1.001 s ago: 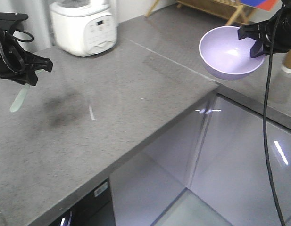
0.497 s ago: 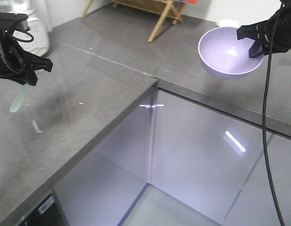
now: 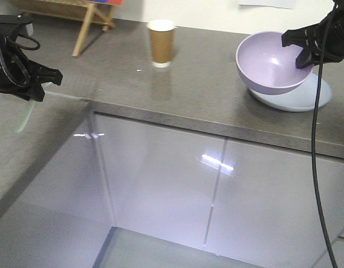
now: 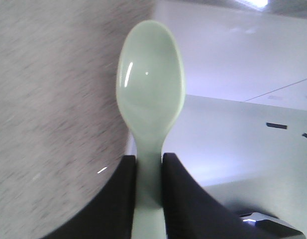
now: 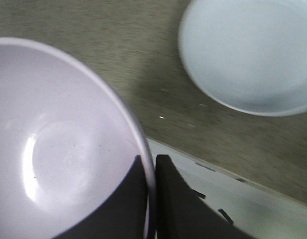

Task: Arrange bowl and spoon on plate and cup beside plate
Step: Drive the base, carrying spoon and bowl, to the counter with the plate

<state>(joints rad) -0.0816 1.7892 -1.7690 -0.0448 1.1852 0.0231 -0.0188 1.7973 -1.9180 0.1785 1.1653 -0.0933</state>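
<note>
Where we look from the front, desk (image 3: 205,89): grey speckled top running along pale glossy cabinet doors (image 3: 160,167).
Front, left gripper (image 3: 35,90): raised near the edge of the view, jaws clenched on the spoon (image 3: 24,117).
Front, spoon: hangs bowl-end down from the jaws, off the desk; blurred and pale here.
Front, right gripper (image 3: 301,56): raised over the far end of the desk, jaws pinching the rim of the bowl (image 3: 269,64).
Front, bowl: lavender, carried in the air with its opening tilted toward the camera; it hides part of the plate (image 3: 322,96) behind it.
Front, plate: lies flat on the desk; we cannot tell from this view whether the bowl touches it.
Front, cup (image 3: 161,42): stands upright on the desk, well apart from the plate, between the two arms.
Left wrist, left gripper (image 4: 149,164): both dark fingers (image 4: 121,199) press the handle of the spoon (image 4: 151,99) from either side.
Left wrist, spoon: mint green, concave face toward the camera, over the edge of the desk (image 4: 44,99).
Right wrist, right gripper (image 5: 151,164): one finger (image 5: 173,199) outside the wall and one inside, closed on the rim of the bowl (image 5: 58,149).
Right wrist, plate (image 5: 253,55): bare, on the desk (image 5: 143,89), beside the bowl with a strip of grey top showing between them.
</note>
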